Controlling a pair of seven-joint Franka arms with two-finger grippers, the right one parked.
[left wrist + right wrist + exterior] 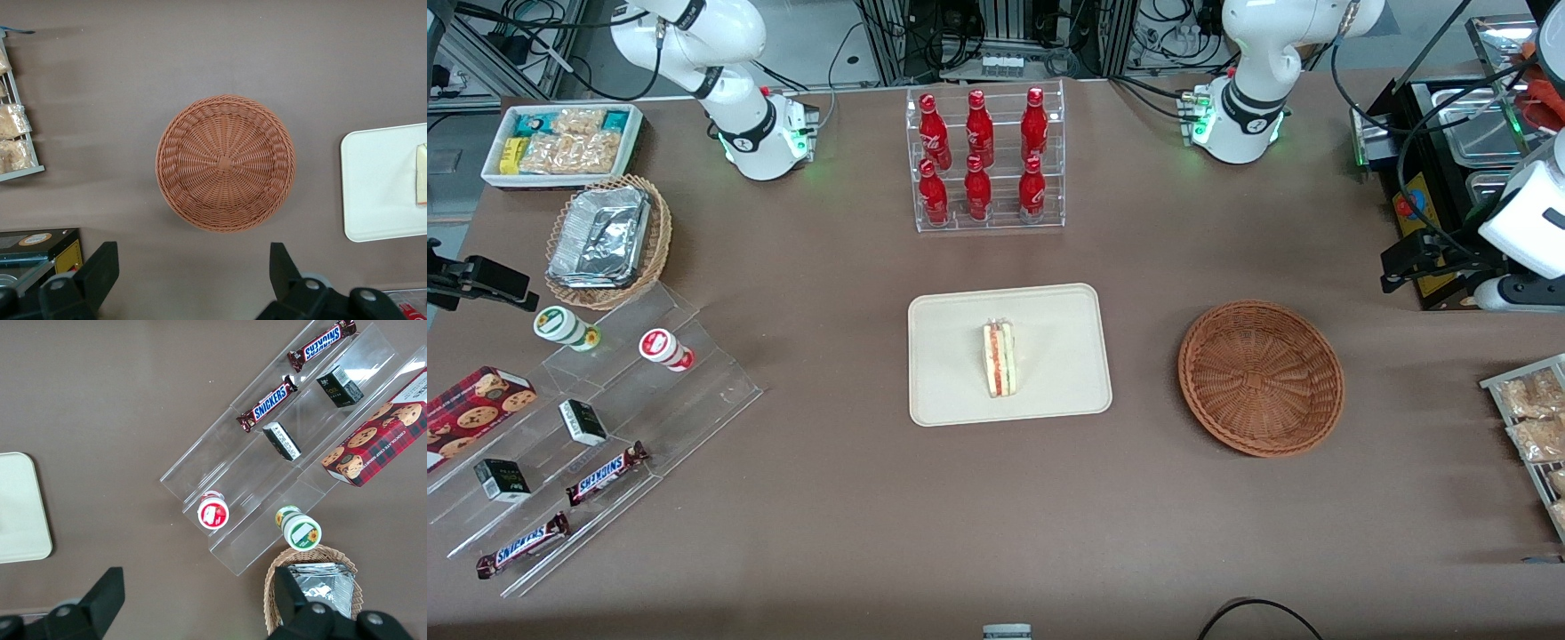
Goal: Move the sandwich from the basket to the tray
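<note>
Jaws of the gripper stand wide apart with nothing between them, seen in the left wrist view high above the table and looking straight down on the basket. Each of the two dark fingers shows against bare brown table just beside the basket's rim, not touching it.

Basket sits on the table with only its wicker weave showing inside. Landmark for the rest: the tray.

Sandwich lies on the tray, about at the tray's middle, resting on the flat cream surface with its red-orange and green filling edge showing. In the left wrist view only a sliver of the sandwich shows at the cut-off edge of the tray.

Basket is beside the tray, toward the working arm's end of the table, apart from it with a strip of bare table between.

Clear rack of red bottles stands farther from the front camera than the tray, upright, roughly in line with it.

Clear stepped display with Snickers bars and small boxes lies toward the parked arm's end, well apart from the tray. Tan basket with foil containers and white snack bin sit at that same end, farther from the front camera than the tray.
</note>
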